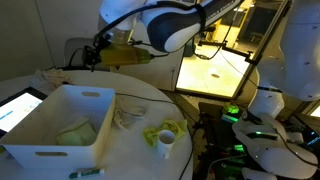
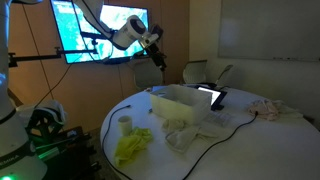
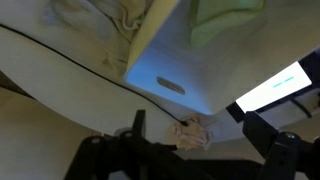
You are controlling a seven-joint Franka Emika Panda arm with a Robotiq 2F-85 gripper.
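My gripper [image 3: 195, 130] hangs open high over the round white table [image 2: 240, 135], its dark fingers [image 3: 136, 124] spread wide with nothing between them. Off to one side of the gap lies a small crumpled beige cloth [image 3: 192, 134] on the table, beside the end wall of a white bin [image 3: 185, 65]. A pale green cloth [image 3: 226, 20] lies inside the bin. In both exterior views the gripper [image 1: 93, 55] [image 2: 158, 56] hovers well above the far end of the bin [image 1: 62, 120] [image 2: 185, 100], touching nothing.
A lit tablet [image 3: 280, 85] [image 2: 212, 97] lies next to the bin. A small cup [image 1: 165, 143] and a yellow-green cloth [image 1: 166, 128] sit near the table's edge. A dark cable [image 3: 60, 62] runs across the table. A large screen [image 2: 100, 30] stands behind.
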